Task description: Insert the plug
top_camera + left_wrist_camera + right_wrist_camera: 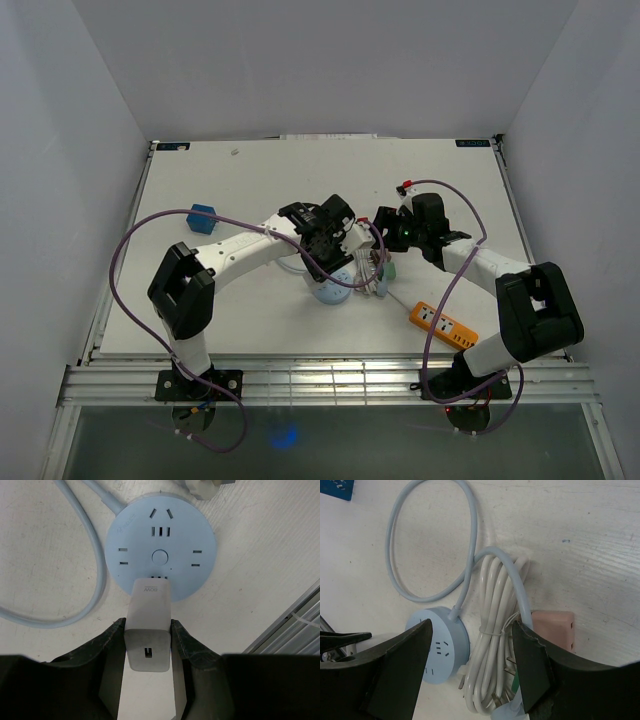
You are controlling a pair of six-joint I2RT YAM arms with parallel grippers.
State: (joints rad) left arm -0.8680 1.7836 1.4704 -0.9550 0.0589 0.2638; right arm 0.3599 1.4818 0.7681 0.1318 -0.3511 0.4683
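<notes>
Grips white plug [148, 610] clenched in left gripper [148, 632] at near slots of blue socket [160, 555], with right gripper [470, 645] released, empty. Risks prongs missing slots if tilted, shoving unheld socket sideways.

Overhead, two wrist close-ups sharing socket [192, 535]

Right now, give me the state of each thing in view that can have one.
Left gripper, jaws shut on the white charger.
White charger, held, front end at the round socket hub's near outlet; seating cannot be told.
Round socket hub, flat, face up, other outlets vacant.
Right gripper, jaws open above the white cable bundle.
White cable bundle, coiled and tied.
Orange power strip, lying flat, untouched.
</notes>
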